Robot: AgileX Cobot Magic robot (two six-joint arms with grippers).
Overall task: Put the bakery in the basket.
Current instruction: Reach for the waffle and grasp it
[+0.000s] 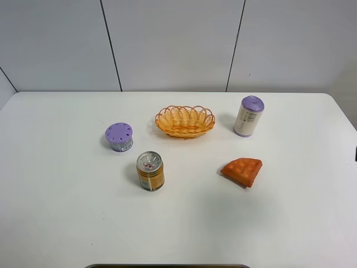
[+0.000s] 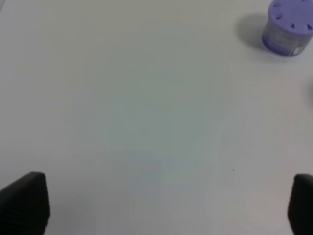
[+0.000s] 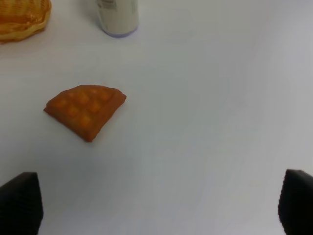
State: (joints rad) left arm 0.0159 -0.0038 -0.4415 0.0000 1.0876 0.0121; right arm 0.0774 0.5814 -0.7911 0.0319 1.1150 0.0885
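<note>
While the left gripper (image 2: 161, 205) hangs over bare white table (image 1: 67, 212), its two dark fingers (image 2: 24, 203) stand spread wide with nothing between them, and the only object its wrist camera catches is the purple-lidded round tub (image 2: 287, 27), well ahead of the tips. The right gripper (image 3: 157, 203) is likewise spread wide and empty, its fingers (image 3: 19, 203) well short of the waffle piece (image 3: 85, 110), which lies flat on the table with its grid face up. Beyond the waffle, that view shows an edge of the woven basket (image 3: 22, 19) and the base of a tall white canister (image 3: 117, 17). Seen from the high camera, neither gripper shows. The basket (image 1: 185, 121) sits upright toward the back of the table, with nothing in it. Taking the basket as the clock's centre, the waffle piece (image 1: 241, 171) lies between 4 and 5 o'clock, well apart from it. The canister (image 1: 249, 116), with its purple cap, stands at 3 o'clock, the tub (image 1: 119, 137) near 9 o'clock, and a gold drink can (image 1: 150, 171) stands upright at about 7 o'clock.
</note>
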